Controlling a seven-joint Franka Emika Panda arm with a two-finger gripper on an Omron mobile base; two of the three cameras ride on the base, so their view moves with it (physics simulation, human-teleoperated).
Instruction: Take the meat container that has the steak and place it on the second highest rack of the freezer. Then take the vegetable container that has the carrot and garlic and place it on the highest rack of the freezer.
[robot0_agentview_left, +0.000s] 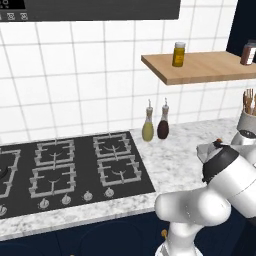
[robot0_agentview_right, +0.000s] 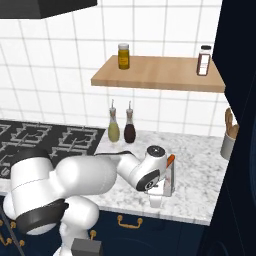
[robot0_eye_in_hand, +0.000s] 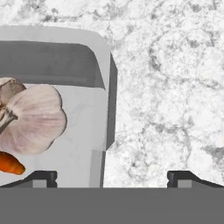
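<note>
Hand (robot0_eye_in_hand: 112, 177) spread wide, empty | over vegetable container (robot0_eye_in_hand: 103, 70) rim — garlic (robot0_eye_in_hand: 33, 118), carrot (robot0_eye_in_hand: 9, 162) inside

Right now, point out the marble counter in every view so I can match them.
Left base view: marble counter, right of the stove.
Right base view: lower centre to right, under the hand.
Hand view: top and right, beside the vegetable container.
Shared landmark: the dark bottle at its back.
</note>
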